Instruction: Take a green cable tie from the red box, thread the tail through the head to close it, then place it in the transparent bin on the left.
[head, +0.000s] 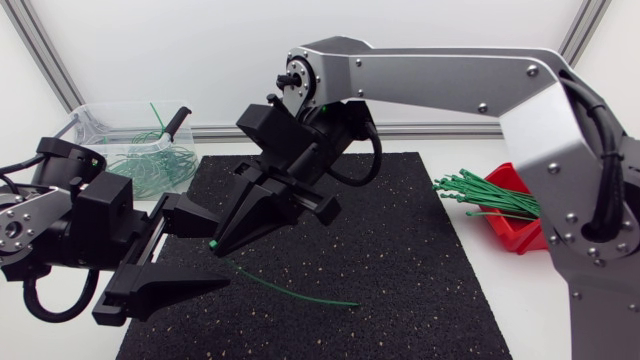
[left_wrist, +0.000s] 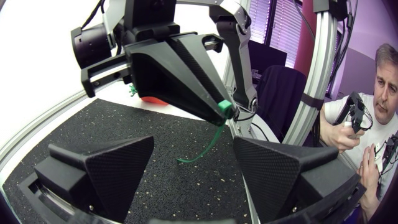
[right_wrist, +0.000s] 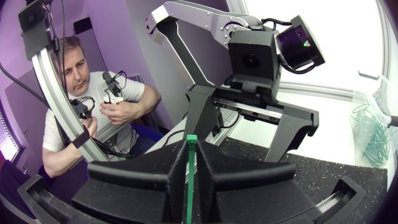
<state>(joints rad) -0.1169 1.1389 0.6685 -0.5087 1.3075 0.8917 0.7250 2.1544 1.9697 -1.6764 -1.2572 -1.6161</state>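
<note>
Pinching slim green plastic cable tie (left_wrist: 211, 141) by its head, black right pincer (head: 216, 241) trails the tail down before spread left pincer (left_wrist: 194, 144).

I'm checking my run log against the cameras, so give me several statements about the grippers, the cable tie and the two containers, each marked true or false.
1. The right arm's matte black gripper is shut on a thin green plastic cable tie. True.
2. The left arm's matte black gripper clamps the tie's tail. False: it is open and holds nothing.
3. The held tie is already closed into a loop. False: its tail trails loose over the black speckled mat.
4. The transparent plastic bin contains green ties. True.
5. The red box is empty. False: a bundle of green ties sticks out of it.
</note>
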